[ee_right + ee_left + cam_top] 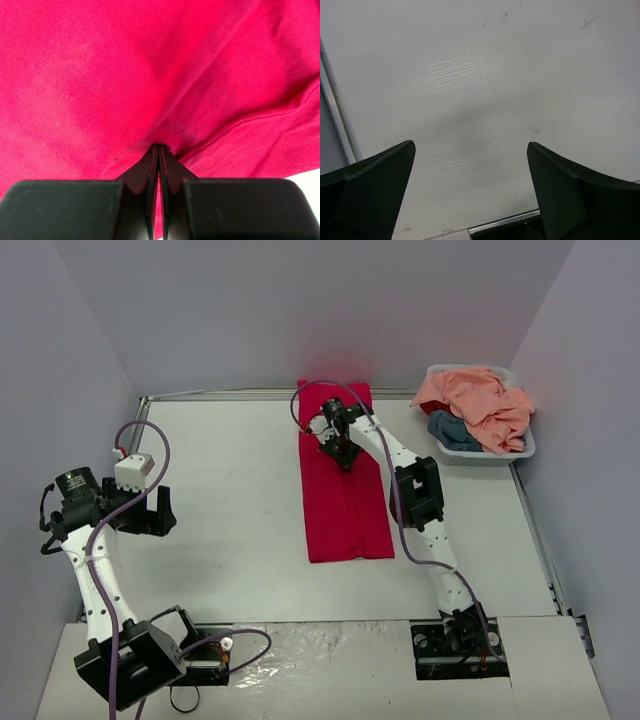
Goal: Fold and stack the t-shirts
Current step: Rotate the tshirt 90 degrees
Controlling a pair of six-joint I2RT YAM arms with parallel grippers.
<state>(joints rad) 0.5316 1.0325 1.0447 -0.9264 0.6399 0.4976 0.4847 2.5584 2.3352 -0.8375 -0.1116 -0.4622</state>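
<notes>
A crimson-red t-shirt lies folded into a long narrow strip in the middle of the table, running from the far edge toward me. My right gripper is down on its far part, shut on a pinch of the red cloth, which puckers at the fingertips. Peach-pink and teal-blue t-shirts lie heaped in the basket at the far right. My left gripper hovers over bare table at the left, open and empty.
The white plastic basket stands at the far right corner. A metal rail borders the table's far edge, and grey walls close in on three sides. Only the white tabletop and its left edge rail lie under the left gripper.
</notes>
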